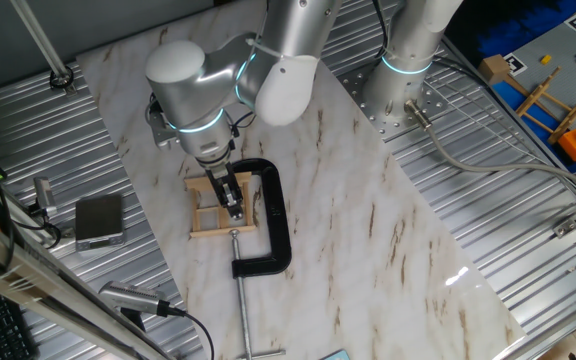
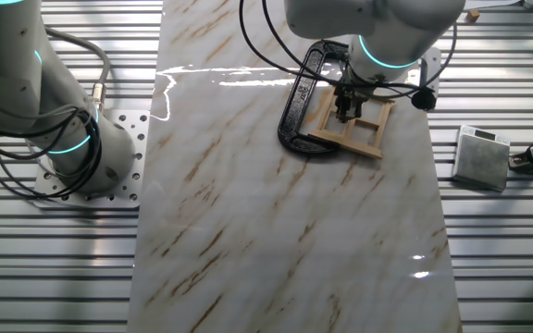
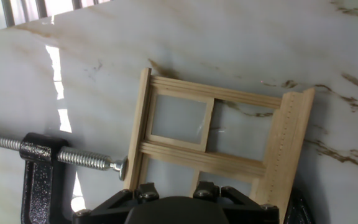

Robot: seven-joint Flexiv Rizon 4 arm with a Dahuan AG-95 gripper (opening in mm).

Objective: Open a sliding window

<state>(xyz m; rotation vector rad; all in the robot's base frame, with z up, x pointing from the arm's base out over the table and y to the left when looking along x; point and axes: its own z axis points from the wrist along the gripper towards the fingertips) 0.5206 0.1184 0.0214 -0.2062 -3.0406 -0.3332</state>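
Pale wooden sliding window (image 3: 213, 140) bears no readable writing; gripper (image 1: 232, 204) seemingly touching it.

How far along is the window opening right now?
Done: the sliding window lies on the marble table, pinned by the black C-clamp. In hand: the gripper is down over the frame; contact can't be confirmed. Left: sliding the sash; how open it is can't be judged.

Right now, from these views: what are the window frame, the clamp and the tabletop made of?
Sliding window: pale unpainted wood, visible grain, thin glued strips.
C-clamp: looks like cast metal with a black coat; its threaded screw is bare, shiny steel.
Tabletop: glossy white slab with brown veins, marble or a marble-look laminate; lamp reflections show the polish.
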